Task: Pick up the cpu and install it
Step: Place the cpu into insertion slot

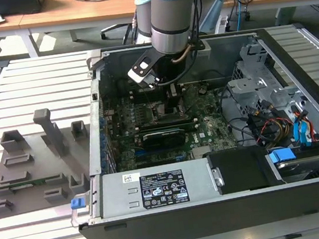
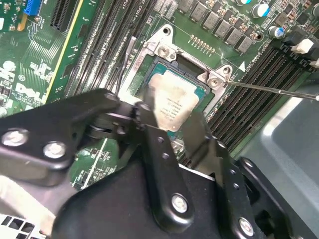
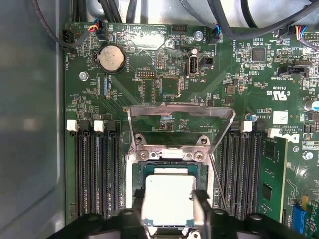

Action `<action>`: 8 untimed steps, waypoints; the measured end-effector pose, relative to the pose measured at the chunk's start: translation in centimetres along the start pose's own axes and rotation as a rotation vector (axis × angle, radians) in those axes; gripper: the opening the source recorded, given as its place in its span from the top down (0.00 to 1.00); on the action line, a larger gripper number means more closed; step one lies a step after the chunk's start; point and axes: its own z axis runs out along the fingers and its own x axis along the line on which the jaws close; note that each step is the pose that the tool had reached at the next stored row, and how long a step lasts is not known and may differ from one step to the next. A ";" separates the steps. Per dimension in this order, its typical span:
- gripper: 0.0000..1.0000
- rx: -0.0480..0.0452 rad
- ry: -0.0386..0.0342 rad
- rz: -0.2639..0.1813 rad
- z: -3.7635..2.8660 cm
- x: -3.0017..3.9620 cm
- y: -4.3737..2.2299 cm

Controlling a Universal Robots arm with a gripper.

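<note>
The cpu (image 3: 168, 198) is a small square chip with a pale silvery top, and my gripper (image 3: 169, 209) is closing on it, one black finger (image 3: 135, 213) on each side. In the second wrist view the cpu (image 2: 172, 102) sits between the fingertips (image 2: 198, 124) of the gripper (image 2: 171, 113), right over the open socket frame (image 2: 164, 47); whether it rests in it I cannot tell. The socket's metal cover plate (image 3: 179, 112) is swung up and open. In the exterior view the gripper (image 1: 170, 97) reaches down into the computer case (image 1: 221, 218) over the green board.
Black memory slots (image 3: 94, 169) flank the socket on both sides, with its thin metal lever (image 2: 269, 88) beside it. A long black card (image 1: 162, 136) lies across the board. A power supply (image 1: 157, 185) sits nearer the case front. A grey fixture tray (image 1: 29, 167) stands at the exterior view's left.
</note>
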 end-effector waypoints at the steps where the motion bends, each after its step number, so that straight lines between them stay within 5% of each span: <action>1: 0.58 0.0000 0.0000 0.000 0.00 0.00 0.00; 8: 0.89 0.0001 -0.0002 0.000 -0.01 -0.06 -0.01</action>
